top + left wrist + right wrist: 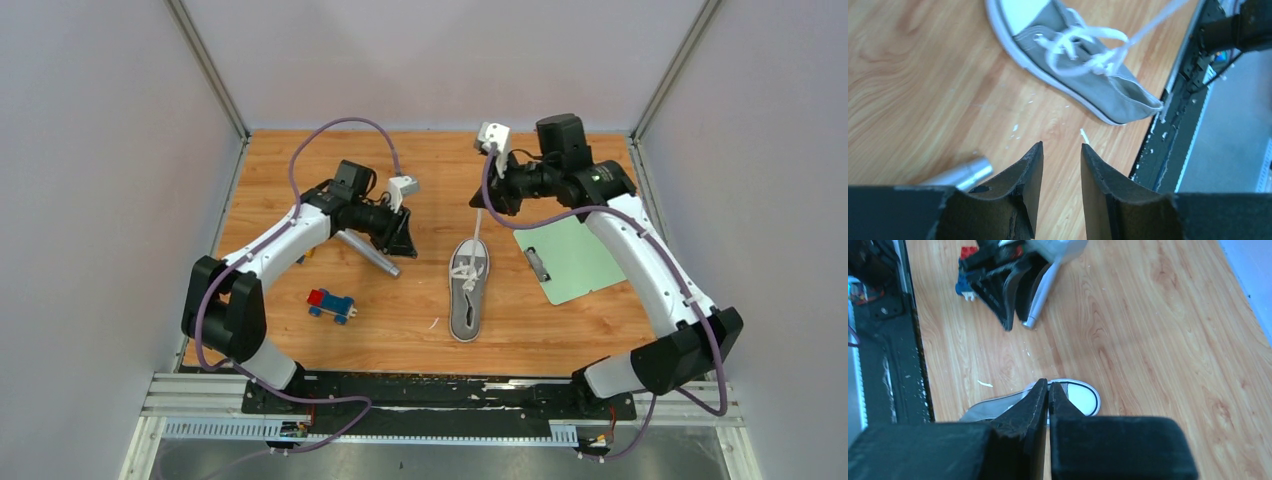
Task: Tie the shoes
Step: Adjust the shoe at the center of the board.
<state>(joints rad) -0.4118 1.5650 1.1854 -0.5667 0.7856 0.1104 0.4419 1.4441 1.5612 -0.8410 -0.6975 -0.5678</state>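
The grey sneaker [468,292] lies mid-table, its white toe cap [1081,397] pointing away from the arm bases. Its white laces [1083,47] are bunched loosely over the tongue. One lace end [478,228] runs taut from the shoe up to my right gripper [484,205], which hangs above the toe and is shut on it. In the right wrist view the right gripper [1048,385] has its jaws pressed together over the shoe. My left gripper [1062,147] is open and holds nothing. It hovers left of the shoe [1098,85], over bare wood.
A silver cylinder [368,254] lies under the left gripper [403,235]. A blue and red toy car [330,304] sits at the near left. A green clipboard [572,258] lies right of the shoe. Walls close three sides, and a black rail [440,392] runs along the near edge.
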